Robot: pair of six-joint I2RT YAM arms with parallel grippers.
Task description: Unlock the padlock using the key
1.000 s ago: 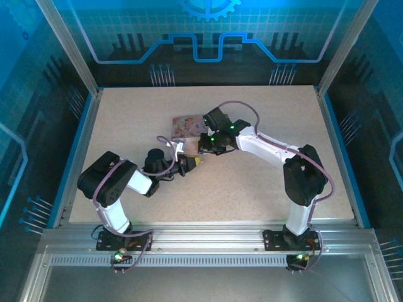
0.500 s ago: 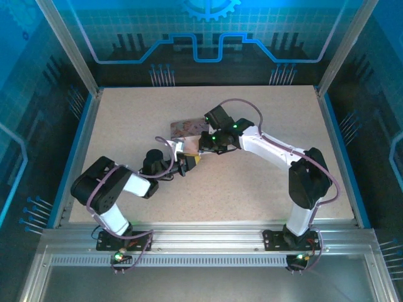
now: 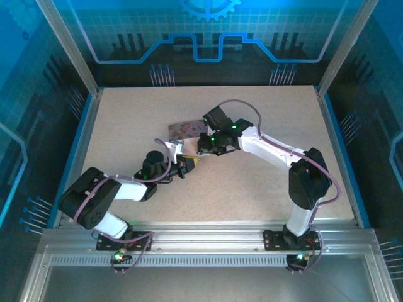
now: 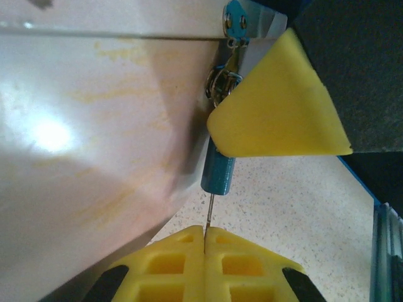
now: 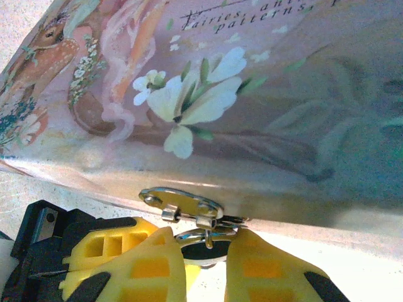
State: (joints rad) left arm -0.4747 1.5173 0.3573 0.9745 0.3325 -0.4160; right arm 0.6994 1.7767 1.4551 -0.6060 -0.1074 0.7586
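Note:
The padlock (image 4: 218, 173), a small blue body, hangs by its silvery shackle (image 4: 219, 85) from the hasp (image 4: 236, 19) of the pink tin (image 4: 94, 126). My left gripper (image 4: 204, 231) is shut on the thin dark key (image 4: 210, 211), whose shaft runs straight up into the bottom of the padlock. In the right wrist view, my right gripper (image 5: 204, 242) is shut on the padlock (image 5: 206, 250), just below the tin's hasp (image 5: 182, 201). From above, the left gripper (image 3: 189, 162) and right gripper (image 3: 200, 150) meet at the tin's (image 3: 186, 128) near edge.
The flowered tin (image 5: 220, 94) is tilted, its lid facing the right wrist camera. The speckled table (image 3: 264, 189) is ringed by a blue rim and aluminium posts. A yellow finger (image 4: 277, 107) of the right gripper sits beside the padlock.
The left arm's elbow and shoulder have swung down and to the left while its gripper stayed at the padlock. The tin looks narrower, tipped up more.

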